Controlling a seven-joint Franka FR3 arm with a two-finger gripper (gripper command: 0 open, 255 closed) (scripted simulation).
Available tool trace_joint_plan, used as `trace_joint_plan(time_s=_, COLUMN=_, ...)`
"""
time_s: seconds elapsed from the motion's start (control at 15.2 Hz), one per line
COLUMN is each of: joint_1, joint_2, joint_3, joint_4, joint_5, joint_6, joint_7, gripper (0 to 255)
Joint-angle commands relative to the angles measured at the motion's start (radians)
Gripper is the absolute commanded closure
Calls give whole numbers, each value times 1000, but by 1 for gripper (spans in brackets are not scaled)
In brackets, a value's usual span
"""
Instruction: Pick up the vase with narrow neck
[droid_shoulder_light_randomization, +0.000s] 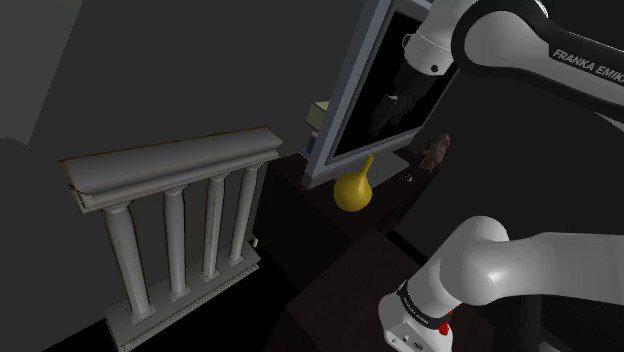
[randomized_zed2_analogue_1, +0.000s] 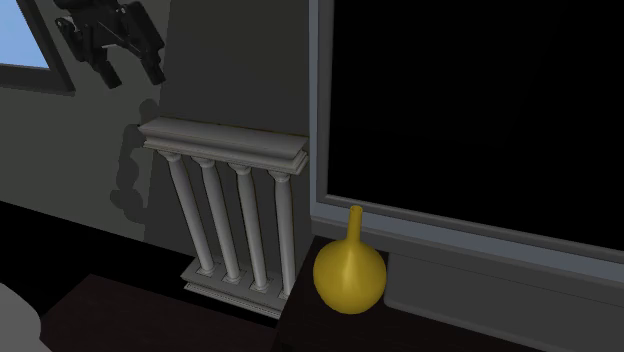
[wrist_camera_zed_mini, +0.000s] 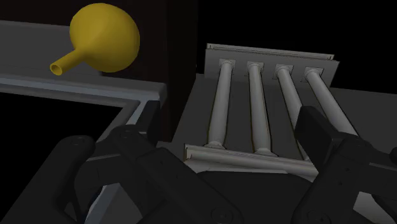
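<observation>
The vase (droid_shoulder_light_randomization: 353, 187) is yellow, with a round body and a thin neck. It stands upright on a dark tabletop, close against the foot of a grey-framed black pane, as the second exterior view shows of the vase (randomized_zed2_analogue_1: 349, 271). My black gripper (randomized_zed2_analogue_1: 130, 72) hangs open well above it, apart from it, with nothing between its fingers. In the shoulder view the gripper (droid_shoulder_light_randomization: 382, 115) shows dimly against the black pane, above the vase. In the wrist view the gripper (wrist_camera_zed_mini: 232, 127) stands wide apart, with the vase (wrist_camera_zed_mini: 105, 38) far ahead on the side of one finger (wrist_camera_zed_mini: 149, 118).
A white balustrade (droid_shoulder_light_randomization: 175, 220) with several small columns stands beside the table, near the vase. The grey-framed black pane (randomized_zed2_analogue_1: 470, 110) rises right behind the vase. A small brownish figure (droid_shoulder_light_randomization: 435, 152) sits further back. The dark tabletop (droid_shoulder_light_randomization: 340, 280) stretches toward the arm's base.
</observation>
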Motion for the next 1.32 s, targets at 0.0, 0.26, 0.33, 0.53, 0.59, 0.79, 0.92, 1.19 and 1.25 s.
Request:
trace_joint_plan(time_s=0.0, joint_1=0, joint_2=0, joint_3=0, joint_4=0, joint_5=0, joint_6=0, joint_7=0, gripper=0)
trace_joint_plan(time_s=0.26, joint_1=-25, joint_2=44, joint_3=-86, joint_4=-38, joint_5=-34, joint_6=76, joint_7=-75, gripper=0)
trace_joint_plan(time_s=0.33, joint_1=-31, joint_2=58, joint_3=-107, joint_4=-45, joint_5=-43, joint_6=96, joint_7=-94, gripper=0)
trace_joint_plan(time_s=0.53, joint_1=-49, joint_2=109, joint_3=-171, joint_4=-58, joint_5=-64, joint_6=154, joint_7=-150, gripper=0)
trace_joint_plan(time_s=0.59, joint_1=-55, joint_2=128, joint_3=-192, joint_4=-59, joint_5=-71, joint_6=174, joint_7=-168, gripper=0)
trace_joint_plan(time_s=0.79, joint_1=-69, joint_2=194, joint_3=-256, joint_4=-58, joint_5=-86, joint_6=233, joint_7=-225, gripper=0)
trace_joint_plan(time_s=0.92, joint_1=-77, joint_2=244, joint_3=-298, joint_4=-50, joint_5=-91, joint_6=272, joint_7=-264, gripper=0)
trace_joint_plan(time_s=1.19, joint_1=-88, joint_2=357, joint_3=-381, joint_4=-21, joint_5=-88, joint_6=346, joint_7=-347, gripper=0)
trace_joint_plan(time_s=1.25, joint_1=-89, joint_2=388, joint_3=-401, joint_4=-11, joint_5=-84, joint_6=364, joint_7=-368, gripper=0)
